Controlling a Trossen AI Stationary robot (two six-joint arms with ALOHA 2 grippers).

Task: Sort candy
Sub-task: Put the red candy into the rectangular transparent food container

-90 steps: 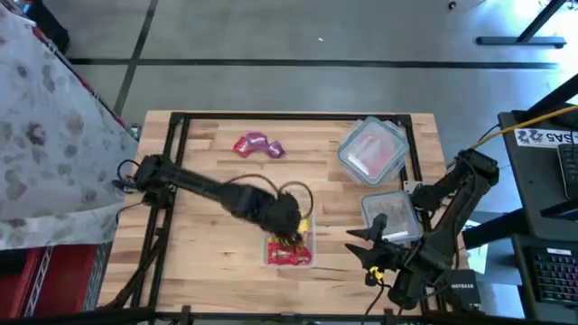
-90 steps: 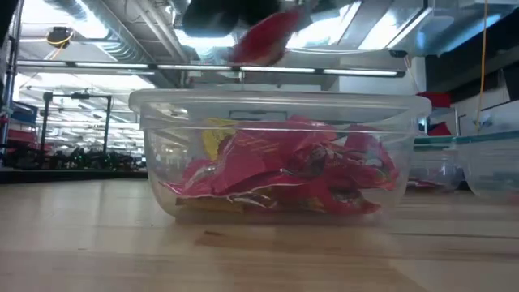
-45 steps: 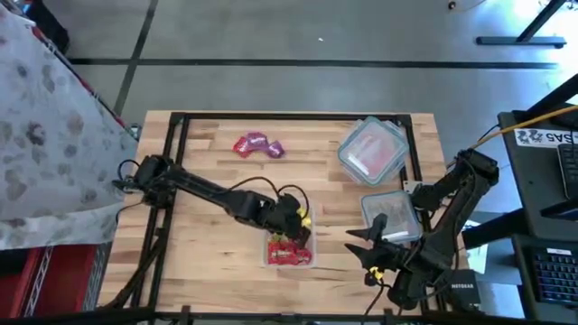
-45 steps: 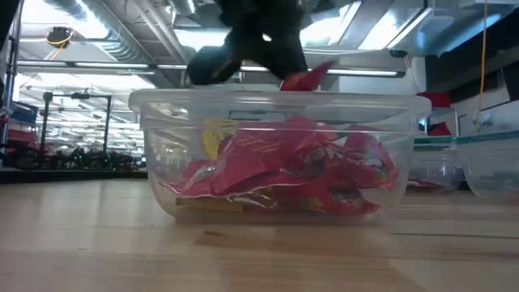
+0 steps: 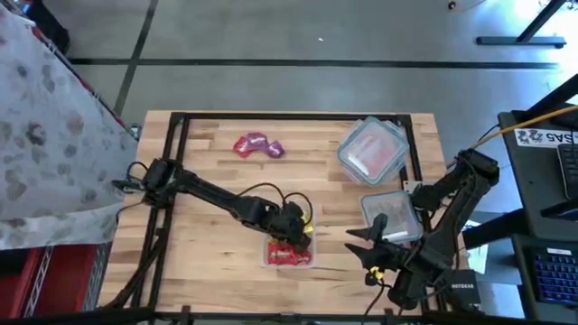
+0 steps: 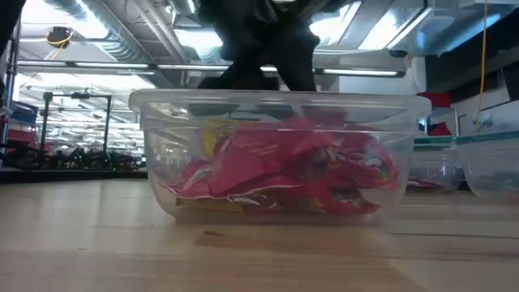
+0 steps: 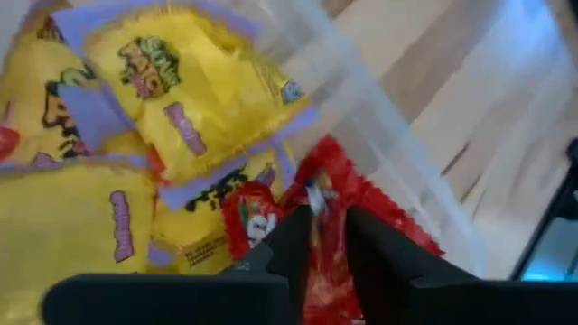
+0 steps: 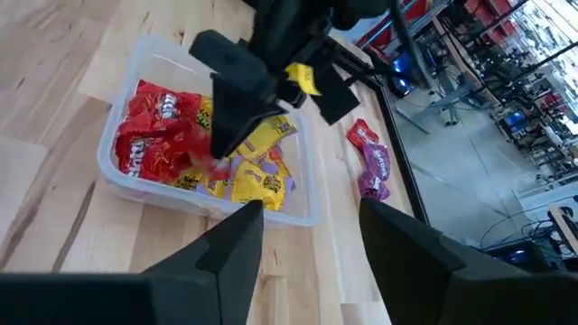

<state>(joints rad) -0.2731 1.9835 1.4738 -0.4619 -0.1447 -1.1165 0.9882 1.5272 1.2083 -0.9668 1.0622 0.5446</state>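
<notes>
Left gripper (image 5: 298, 230) is down inside the clear tub (image 5: 268, 259), fingers pinched on a red candy (image 7: 316, 235) right next to the yellow packets (image 7: 172, 99). Purple candies (image 5: 259, 144) sit close together. Right gripper (image 5: 361, 246) hangs beside the tub, fingers spread, empty.

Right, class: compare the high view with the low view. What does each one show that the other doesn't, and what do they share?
Only the high view shows the purple candy loose on the table, the lidded container at the far right, and the waiting right gripper. Only the low view shows the tub's wall side-on and the room's ceiling lights behind. Both show the open tub of red candy, with the left arm's gripper reaching in from above.
</notes>
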